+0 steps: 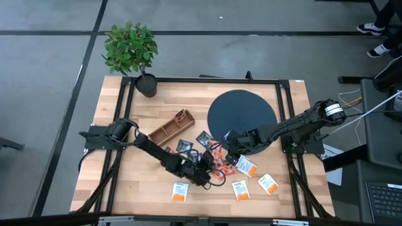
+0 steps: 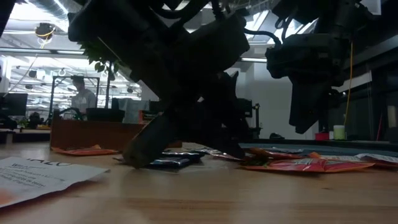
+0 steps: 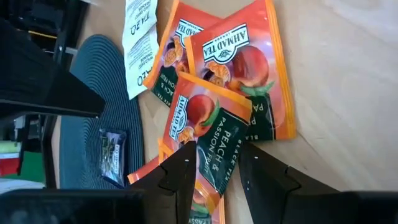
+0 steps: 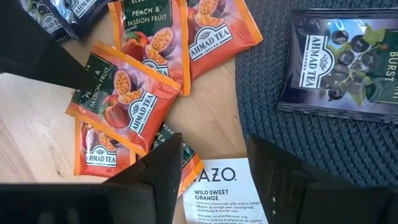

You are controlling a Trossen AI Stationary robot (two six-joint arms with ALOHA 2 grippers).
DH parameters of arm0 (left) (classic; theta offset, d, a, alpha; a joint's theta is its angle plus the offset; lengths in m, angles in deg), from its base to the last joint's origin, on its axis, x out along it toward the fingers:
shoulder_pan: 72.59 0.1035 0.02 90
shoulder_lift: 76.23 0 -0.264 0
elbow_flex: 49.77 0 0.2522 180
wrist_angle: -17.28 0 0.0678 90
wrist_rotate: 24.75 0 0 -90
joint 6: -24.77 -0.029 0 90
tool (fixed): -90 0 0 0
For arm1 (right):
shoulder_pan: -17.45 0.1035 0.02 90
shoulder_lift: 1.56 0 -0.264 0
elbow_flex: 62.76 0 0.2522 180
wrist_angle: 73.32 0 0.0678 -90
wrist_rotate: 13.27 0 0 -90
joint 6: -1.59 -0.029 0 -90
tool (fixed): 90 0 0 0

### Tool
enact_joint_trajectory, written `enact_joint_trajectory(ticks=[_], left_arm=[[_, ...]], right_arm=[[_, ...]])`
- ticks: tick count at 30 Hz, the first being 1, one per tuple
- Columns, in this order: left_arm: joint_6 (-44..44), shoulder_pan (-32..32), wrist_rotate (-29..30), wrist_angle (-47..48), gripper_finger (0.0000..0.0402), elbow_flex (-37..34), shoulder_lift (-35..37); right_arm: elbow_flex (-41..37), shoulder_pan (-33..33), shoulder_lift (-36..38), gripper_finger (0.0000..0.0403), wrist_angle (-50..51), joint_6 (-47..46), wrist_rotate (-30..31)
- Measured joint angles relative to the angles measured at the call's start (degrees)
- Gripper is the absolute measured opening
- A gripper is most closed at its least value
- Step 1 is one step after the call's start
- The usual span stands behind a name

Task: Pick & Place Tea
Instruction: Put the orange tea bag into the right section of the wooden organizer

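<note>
While four white sachets lie scattered, one disc

Open-plan lab or office: exposed ceiling ducts, monitors, seated person.

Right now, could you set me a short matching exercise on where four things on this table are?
Things:
1. small green potted plant
2. brown wooden divided box
3. large dark round disc
4. left pincer

Places:
a. right of the box
b. at the table's far left corner
c. over red-orange sachets
d. left of the disc

Pairs: 1-b, 2-d, 3-a, 4-c
</note>
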Motion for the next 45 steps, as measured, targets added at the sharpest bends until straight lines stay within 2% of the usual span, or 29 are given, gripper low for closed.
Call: enact_joint_trajectory(ticks=[8, 12, 19, 25, 35, 45], left_arm=[[0.77, 0.2, -0.27, -0.87, 0.0109, 0.07, -0.5], [1.84, 0.19, -0.25, -0.81, 0.0082, 0.04, -0.52], [4.1, 0.23, -1.94, -0.98, 0.0008, 0.0, -0.59], [5.11, -0.09, -1.67, -0.78, 0.0002, -0.02, -0.57], [9.61, -4.16, 6.4, 2.95, 0.0002, -0.28, 0.66], [15.53, -9.04, 21.11, 9.94, 0.0002, -0.23, 4.56]], right_arm=[[0.0, 0.0, 0.0, 0.0181, -0.41, 0.55, 0.0], [0.0, 0.0, 0.0, 0.0181, -0.53, 1.05, 0.02], [0.0, 0.0, 0.0, 0.0181, -0.53, 1.22, 0.02], [0.0, 0.0, 0.0, 0.0181, -0.51, 1.39, 0.0], [-0.01, 0.0, -0.02, 0.0181, -0.36, 1.68, 0.0], [-0.02, 0.0, -0.02, 0.0181, -0.3, 2.91, 0.67]])
